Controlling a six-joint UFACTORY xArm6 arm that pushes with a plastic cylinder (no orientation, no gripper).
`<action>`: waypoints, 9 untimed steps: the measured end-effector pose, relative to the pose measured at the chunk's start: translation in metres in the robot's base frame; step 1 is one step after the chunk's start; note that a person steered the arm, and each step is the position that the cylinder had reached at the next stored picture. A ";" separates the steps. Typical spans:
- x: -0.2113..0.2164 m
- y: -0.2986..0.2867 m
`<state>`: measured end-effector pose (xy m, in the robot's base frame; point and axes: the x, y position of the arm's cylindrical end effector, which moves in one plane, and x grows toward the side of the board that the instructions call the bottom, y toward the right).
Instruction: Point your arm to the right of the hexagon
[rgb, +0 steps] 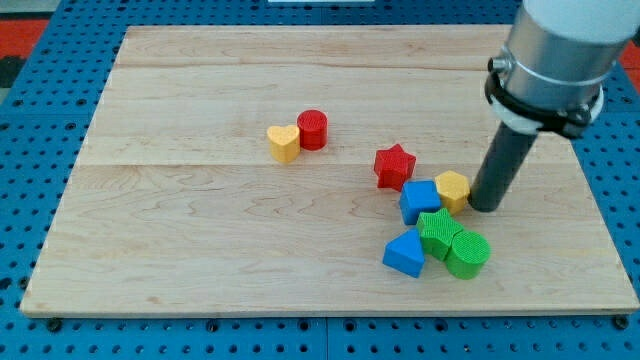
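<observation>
The yellow hexagon (453, 187) lies on the wooden board (200, 250) at the view's right of centre. My tip (486, 207) rests on the board just to the hexagon's right, very close to it or touching it. A blue block (419, 201) touches the hexagon's left side. A red star (394, 165) sits up and left of the hexagon.
A green star-like block (438, 231), a green cylinder (467, 254) and a blue triangular block (405, 253) cluster below the hexagon. A yellow heart (283, 143) and a red cylinder (312, 130) sit together near the board's middle. Blue pegboard (40, 90) surrounds the board.
</observation>
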<state>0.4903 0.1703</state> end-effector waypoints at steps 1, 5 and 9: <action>-0.032 -0.010; -0.074 -0.024; -0.033 0.001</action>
<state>0.4571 0.1716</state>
